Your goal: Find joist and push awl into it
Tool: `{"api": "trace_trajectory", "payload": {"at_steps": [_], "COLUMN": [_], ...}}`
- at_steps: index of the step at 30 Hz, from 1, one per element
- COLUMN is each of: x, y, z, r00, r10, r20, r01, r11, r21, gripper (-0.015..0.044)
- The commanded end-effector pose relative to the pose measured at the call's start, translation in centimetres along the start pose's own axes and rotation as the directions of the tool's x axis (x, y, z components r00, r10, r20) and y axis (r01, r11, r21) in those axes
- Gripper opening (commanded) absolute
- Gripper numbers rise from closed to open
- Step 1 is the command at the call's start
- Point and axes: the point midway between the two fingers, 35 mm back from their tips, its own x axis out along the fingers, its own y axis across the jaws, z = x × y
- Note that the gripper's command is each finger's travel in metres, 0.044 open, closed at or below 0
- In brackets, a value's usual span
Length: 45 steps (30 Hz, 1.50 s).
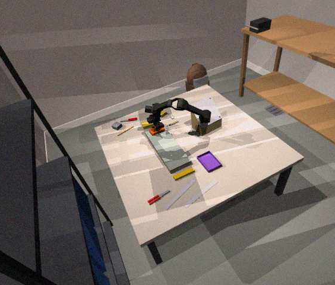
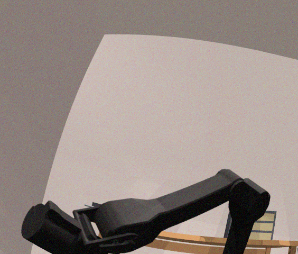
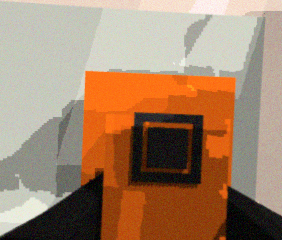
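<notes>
The orange stud finder (image 1: 156, 131) (image 3: 116, 102) is held by my gripper (image 1: 158, 125) (image 3: 156, 183), which is shut on it. Its dark square window faces up in the wrist view and shows no light. It is over the far end of the grey-green floor panel (image 1: 180, 154) (image 3: 26, 55), low; I cannot tell whether it touches. The purple tray (image 1: 209, 161) lies empty to the right of the panel's near end. A thin tool with a pale yellow handle (image 1: 174, 123), possibly the awl, lies just right of the panel's far end. No hole is visible on the panel.
A box with a sloped white top (image 1: 212, 111) stands by the arm's base. Yellow blocks (image 1: 183, 173) (image 1: 145, 124) lie near both panel ends. Red-handled tools (image 1: 154, 199) (image 1: 132, 119), a pencil (image 1: 125, 130), a grey block (image 1: 116, 125) and pale strips (image 1: 180, 195) (image 1: 201, 193) lie around.
</notes>
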Motion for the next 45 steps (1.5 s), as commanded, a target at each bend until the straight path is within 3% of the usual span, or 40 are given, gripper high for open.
{"api": "trace_trajectory", "payload": {"at_steps": [1,45], "x": [0.3,0.4], "y": [0.1,12.6], "z": [-0.2,-0.1], "r00": [1.0,1.0], "r10": [0.006,0.014], "r20": [0.006,0.004], "r01": [-0.006,-0.014], "r11": [1.0,1.0], "r21": [0.008,0.013], "gripper": [0.0,0.0]}}
